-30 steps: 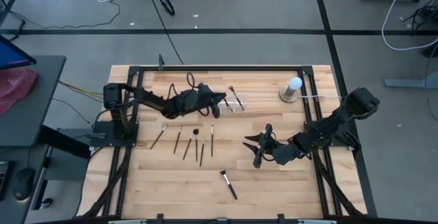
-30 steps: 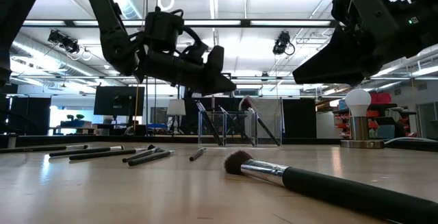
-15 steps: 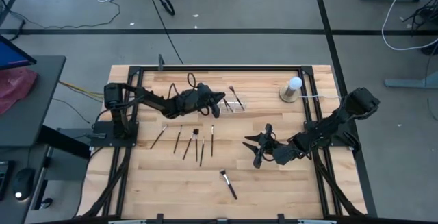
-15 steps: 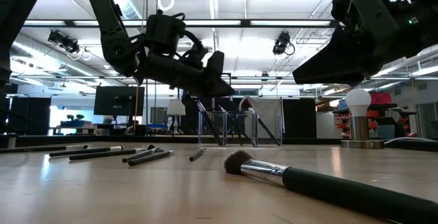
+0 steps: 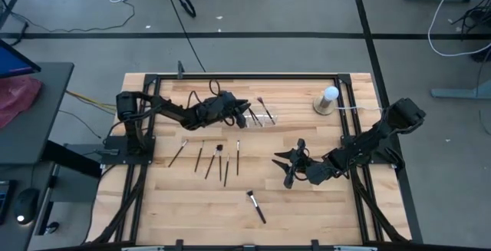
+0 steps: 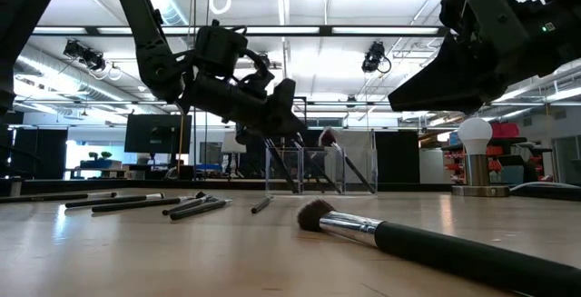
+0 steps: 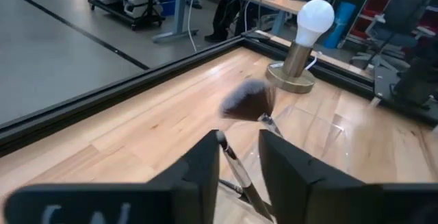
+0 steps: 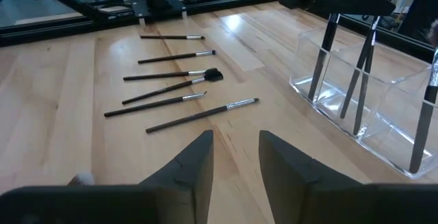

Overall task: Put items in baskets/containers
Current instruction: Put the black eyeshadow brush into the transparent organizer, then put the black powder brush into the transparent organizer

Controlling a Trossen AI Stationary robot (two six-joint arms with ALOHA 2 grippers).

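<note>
In clear organiser [image 8: 369, 94]: brushes [image 8: 361, 80] leaning | left gripper [image 5: 244, 111] fingers apart | right gripper [image 5: 285, 168] apart

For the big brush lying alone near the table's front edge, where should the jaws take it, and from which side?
Probably mid-handle, from straight above, jaws closing across its width. The big brush lies flat on the table with clear wood around it; its handle is the long, rigid, thick part, while the bristle head is soft. The right gripper is nearer.
</note>
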